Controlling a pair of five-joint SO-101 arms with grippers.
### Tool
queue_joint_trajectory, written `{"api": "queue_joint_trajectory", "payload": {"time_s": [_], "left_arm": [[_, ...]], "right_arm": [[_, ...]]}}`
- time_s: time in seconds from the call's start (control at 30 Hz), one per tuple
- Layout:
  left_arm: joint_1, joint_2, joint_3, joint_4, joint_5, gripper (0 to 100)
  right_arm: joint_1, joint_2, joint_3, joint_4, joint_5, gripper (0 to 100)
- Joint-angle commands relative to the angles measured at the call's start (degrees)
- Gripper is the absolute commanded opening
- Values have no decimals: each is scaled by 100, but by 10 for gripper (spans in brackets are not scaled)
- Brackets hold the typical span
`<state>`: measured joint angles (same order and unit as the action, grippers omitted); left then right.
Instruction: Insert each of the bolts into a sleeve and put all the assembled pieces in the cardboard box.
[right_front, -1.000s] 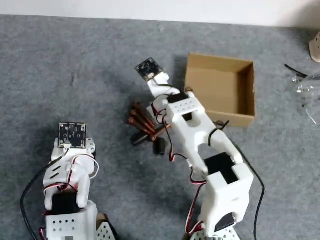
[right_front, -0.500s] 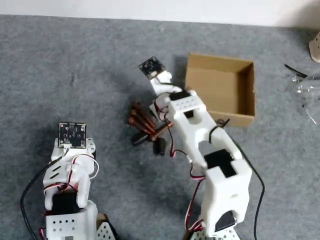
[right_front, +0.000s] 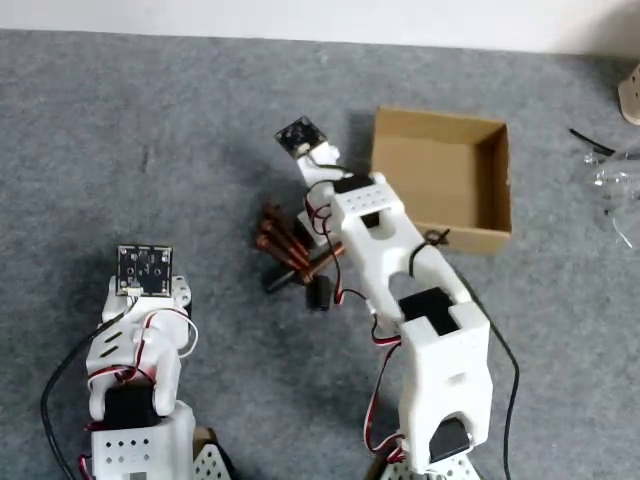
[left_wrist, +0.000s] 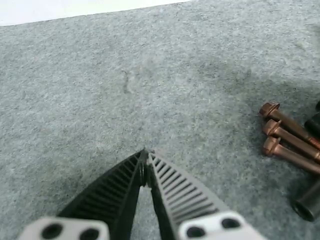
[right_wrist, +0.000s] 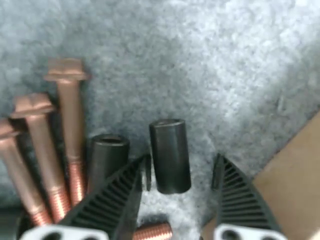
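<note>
Grey mat (right_front: 120, 120) covers the table, with a pale strip (right_front: 300, 15) along the far edge.

- **Left side, nearest:** the left arm (right_front: 135, 350) is folded low by its base, well apart from the parts. Its left gripper (left_wrist: 145, 155) points down at bare mat with jaws pressed together. From above, the tips are hidden under the wrist camera board (right_front: 145, 268).
- **Right side:** the right arm (right_front: 400, 270) stretches forward with its wrist tipped down over the pile. It covers part of the pile in the high view, so I can't count the parts from above.
- **Claw:** the right gripper (right_wrist: 181, 165) is partly open, with one jaw on either side of a black sleeve (right_wrist: 170, 155) lying on the mat. I can't tell whether either finger touches it.
- **Pile:** a second sleeve (right_wrist: 107, 157) lies just beside the first, hollow end showing. Next to it are copper bolts (right_wrist: 70, 130) side by side, with three heads visible and the threaded ends partly cut off. One more threaded tip (right_wrist: 152, 231) pokes in low between the jaws. A third sleeve (right_front: 318, 292) sits at the near edge of the pile.
- **Farthest:** the cardboard box (right_front: 497, 190) is open side up, just beyond the right wrist.
</note>
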<state>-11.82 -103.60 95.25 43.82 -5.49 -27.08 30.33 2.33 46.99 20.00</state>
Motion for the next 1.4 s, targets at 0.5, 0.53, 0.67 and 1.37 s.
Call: {"api": "queue_joint_trajectory", "payload": {"time_s": [0.5,0.53,0.67,1.37], "left_arm": [[-48,-57,-75,-132,18,11],[-48,-57,-75,-132,18,11],[-48,-57,-75,-132,18,11],[-48,-57,-66,-132,18,11]], "right_arm": [[-31,48,-13,-787,536,191],[-84,57,-13,-787,721,191],[-268,57,22,-787,1037,191],[-171,13,22,-251,1020,5]]}}
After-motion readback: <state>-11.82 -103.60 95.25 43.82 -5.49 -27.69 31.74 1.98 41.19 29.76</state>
